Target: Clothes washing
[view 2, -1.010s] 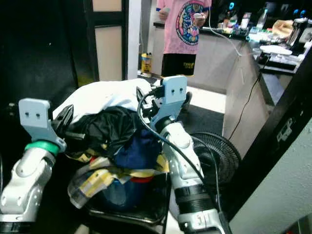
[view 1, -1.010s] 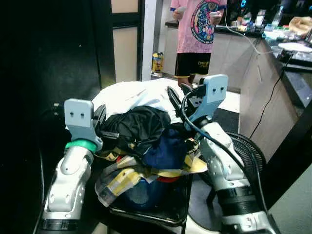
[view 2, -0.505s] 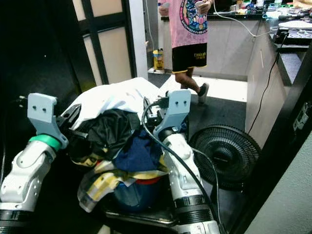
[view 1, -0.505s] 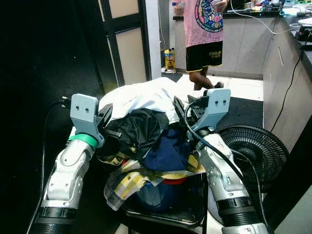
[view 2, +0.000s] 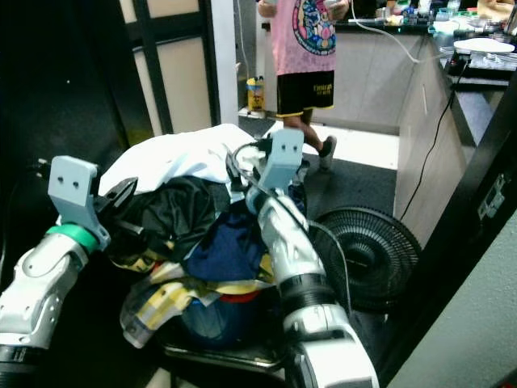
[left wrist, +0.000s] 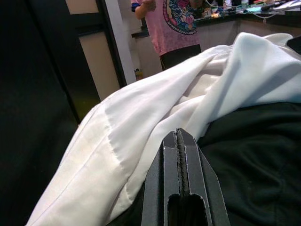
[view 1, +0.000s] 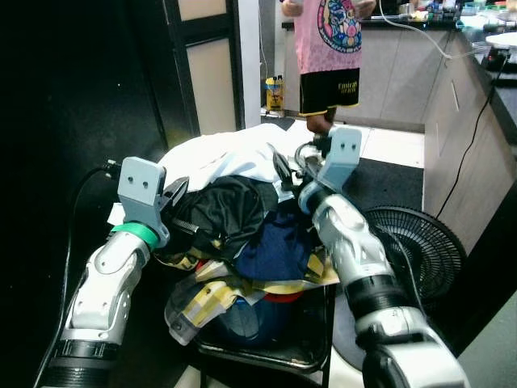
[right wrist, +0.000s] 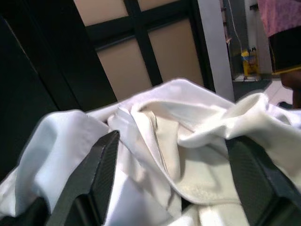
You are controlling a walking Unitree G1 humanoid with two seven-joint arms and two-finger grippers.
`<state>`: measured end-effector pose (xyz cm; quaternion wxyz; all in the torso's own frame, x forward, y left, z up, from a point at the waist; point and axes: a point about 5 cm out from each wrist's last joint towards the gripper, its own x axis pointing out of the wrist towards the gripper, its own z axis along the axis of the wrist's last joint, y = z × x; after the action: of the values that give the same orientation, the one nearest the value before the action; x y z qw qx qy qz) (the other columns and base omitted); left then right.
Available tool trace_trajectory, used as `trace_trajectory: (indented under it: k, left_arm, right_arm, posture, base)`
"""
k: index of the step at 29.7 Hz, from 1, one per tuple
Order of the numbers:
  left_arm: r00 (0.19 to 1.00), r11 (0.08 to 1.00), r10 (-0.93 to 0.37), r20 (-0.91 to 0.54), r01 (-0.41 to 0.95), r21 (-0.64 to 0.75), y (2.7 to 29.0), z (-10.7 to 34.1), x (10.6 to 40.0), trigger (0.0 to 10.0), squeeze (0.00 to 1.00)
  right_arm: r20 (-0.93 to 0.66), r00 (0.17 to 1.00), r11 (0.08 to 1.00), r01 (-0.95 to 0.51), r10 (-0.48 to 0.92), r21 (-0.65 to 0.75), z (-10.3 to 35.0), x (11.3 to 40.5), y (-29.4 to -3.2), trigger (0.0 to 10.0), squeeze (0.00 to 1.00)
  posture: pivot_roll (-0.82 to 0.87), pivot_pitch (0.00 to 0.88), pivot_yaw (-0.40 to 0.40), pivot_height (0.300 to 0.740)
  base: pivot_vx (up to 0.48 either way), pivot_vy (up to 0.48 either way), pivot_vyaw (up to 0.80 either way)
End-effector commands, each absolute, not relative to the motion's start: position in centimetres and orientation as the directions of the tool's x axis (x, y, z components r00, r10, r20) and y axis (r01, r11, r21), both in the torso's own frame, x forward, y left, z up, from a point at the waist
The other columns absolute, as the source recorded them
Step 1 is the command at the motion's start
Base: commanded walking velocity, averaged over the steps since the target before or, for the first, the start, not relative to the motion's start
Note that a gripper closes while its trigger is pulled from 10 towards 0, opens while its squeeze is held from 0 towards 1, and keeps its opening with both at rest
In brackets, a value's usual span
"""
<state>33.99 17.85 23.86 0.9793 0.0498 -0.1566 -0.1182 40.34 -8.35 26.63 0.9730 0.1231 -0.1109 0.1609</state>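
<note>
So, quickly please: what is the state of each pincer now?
Left pincer: shut, holding nothing, tips against the laundry pile.
Right pincer: open, fingers spread on either side of the white cloth.

Head stereo pair looking down, wrist cameras close on laundry pile (view 1: 242,218)

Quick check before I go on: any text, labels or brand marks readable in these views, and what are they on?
None can be read for certain.
Person's black shorts: a small yellow print near the hem, too blurred to read.
Person's pink shirt: a round multicoloured graphic, no legible words.
Yellow bottle on the floor by the door frame: a label, too small to read.
Laundry pile, left gripper, right gripper: no markings visible.
</note>
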Motion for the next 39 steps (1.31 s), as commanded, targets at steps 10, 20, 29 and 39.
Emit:
trace_trajectory:
  k: [10,20,29,39]
  left_arm:
    - [0.930,0.966,-0.258,0.261,0.239,0.102,18.2,22.9,33.0,10.0,0.00]
    - [0.931,0.964,-0.266,0.251,0.249,0.096,17.8,22.6,32.3,10.0,0.00]
    - [0.929,0.963,-0.271,0.253,0.258,0.081,17.2,22.6,32.0,10.0,0.00]
    - [0.929,0.963,-0.271,0.252,0.261,0.071,16.8,22.4,31.9,10.0,0.00]
  right_arm:
    - [0.203,0.925,0.895,-0.366,0.321,0.255,28.4,41.6,-6.7,10.0,1.00]
    - [0.246,0.898,0.885,-0.417,0.365,0.208,29.0,41.6,-6.0,10.0,0.00]
    - [0.282,0.886,0.870,-0.434,0.367,0.234,29.4,41.7,-6.0,0.0,0.00]
    - [0.311,0.875,0.863,-0.448,0.370,0.234,30.0,41.7,-6.1,0.0,0.00]
  posture:
    - [0.05,0.068,0.024,0.740]
    - [0.06,0.080,0.012,0.740]
    - [0.06,0.078,0.014,0.740]
    - [0.06,0.074,0.007,0.740]
  base:
    - [0.000,0.000,0.00]
    - [0.000,0.000,0.00]
    - [0.000,0.000,0.00]
    - [0.000,0.000,0.00]
